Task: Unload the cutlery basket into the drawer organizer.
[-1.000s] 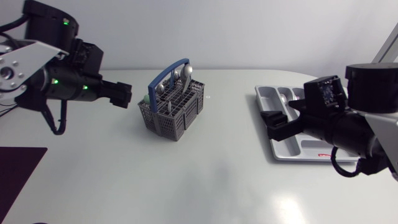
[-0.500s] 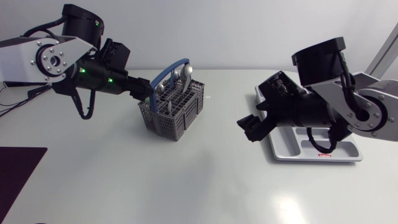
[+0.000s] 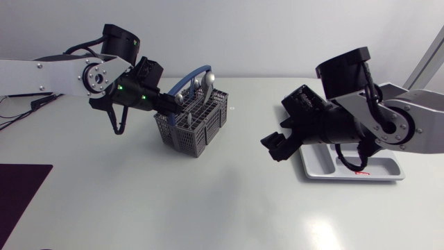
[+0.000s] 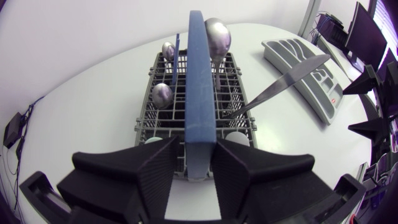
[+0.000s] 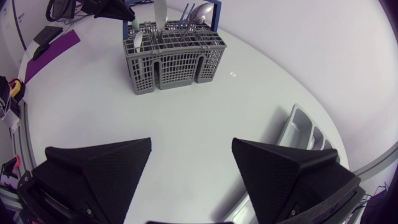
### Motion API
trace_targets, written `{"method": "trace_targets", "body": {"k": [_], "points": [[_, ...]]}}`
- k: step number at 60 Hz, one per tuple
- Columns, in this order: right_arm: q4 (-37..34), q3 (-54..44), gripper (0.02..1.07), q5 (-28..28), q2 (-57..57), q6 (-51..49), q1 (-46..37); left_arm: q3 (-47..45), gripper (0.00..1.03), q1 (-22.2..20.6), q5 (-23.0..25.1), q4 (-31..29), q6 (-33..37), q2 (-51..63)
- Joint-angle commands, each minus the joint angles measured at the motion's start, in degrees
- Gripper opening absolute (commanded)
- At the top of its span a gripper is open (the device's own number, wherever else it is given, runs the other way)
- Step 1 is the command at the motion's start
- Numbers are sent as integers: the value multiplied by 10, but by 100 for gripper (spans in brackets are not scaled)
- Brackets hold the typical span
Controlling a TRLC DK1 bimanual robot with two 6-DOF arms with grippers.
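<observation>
A grey cutlery basket with a blue arched handle stands left of the table's middle, holding several spoons and a knife. My left gripper is at the basket's left end. In the left wrist view, the left gripper is shut on the handle, a finger pressed on each side. My right gripper hangs open and empty above bare table, between the basket and the grey drawer organizer. The right arm hides most of the organizer.
A dark purple mat lies at the table's front left corner. The organizer sits close to the table's right edge. Bare white tabletop lies between the basket and my right gripper.
My left arm moved right to the basket and its fingers closed onto the handle. My right arm swung left, off the organizer and toward the table's middle.
</observation>
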Motion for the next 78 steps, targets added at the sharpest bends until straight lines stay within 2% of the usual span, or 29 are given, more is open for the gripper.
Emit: {"method": "trace_targets", "body": {"k": [1, 18, 22, 26, 33, 41, 43, 45, 47, 49, 50, 52, 53, 55, 60, 67, 71, 75, 77, 78], "points": [[8, 16, 95, -4, 11, -10, 4, 3, 18, -8, -3, -2, 19, 4], [2, 28, 95, -3, 17, -9, 8, -44, 16, -12, -7, -40, 54, -51], [1, 28, 95, -1, 16, -9, 8, -61, 16, -8, 10, -56, 69, -77], [-5, 28, 95, -1, 13, -9, 10, -87, 17, 14, 58, -94, 91, -122], [-13, 25, 95, 1, 2, -7, 16, -123, 17, 41, 99, -147, 119, -183], [-10, 18, 95, 1, -2, -5, 25, -179, 19, 45, 109, -155, 148, -232], [-8, 20, 95, 1, 4, -4, 27, -187, 24, 44, 109, -151, 149, -241], [-6, 25, 95, 2, 15, -2, 30, -191, 44, 45, 109, -149, 147, -254], [-6, 27, 95, 2, 19, -1, 31, -191, 53, 47, 109, -149, 144, -263], [-5, 31, 95, 2, 24, 1, 32, -191, 72, 48, 112, -150, 144, -286], [-5, 32, 95, 2, 26, 1, 32, -191, 78, 48, 115, -152, 144, -293], [-5, 36, 95, 2, 31, 1, 34, -191, 88, 52, 120, -154, 145, -313], [-5, 38, 95, 2, 32, 1, 34, -190, 88, 55, 121, -156, 146, -325], [-5, 40, 95, 2, 35, 1, 34, -187, 88, 63, 124, -162, 146, -341], [-6, 53, 95, 2, 47, -1, 34, -149, 88, 125, 192, -235, 166, -377], [-6, 79, 95, -1, 79, -1, 30, -148, 86, 198, 204, -281, 233, -388], [-5, 100, 95, -1, 106, 1, 27, -177, 72, 244, 205, -287, 278, -370], [1, 119, 90, -1, 138, 5, 26, -212, 57, 264, 208, -283, 318, -344], [3, 132, 85, -3, 156, 11, 24, -223, 48, 273, 210, -278, 332, -331], [6, 137, 81, -6, 165, 13, 23, -229, 40, 281, 211, -271, 338, -320]]}}
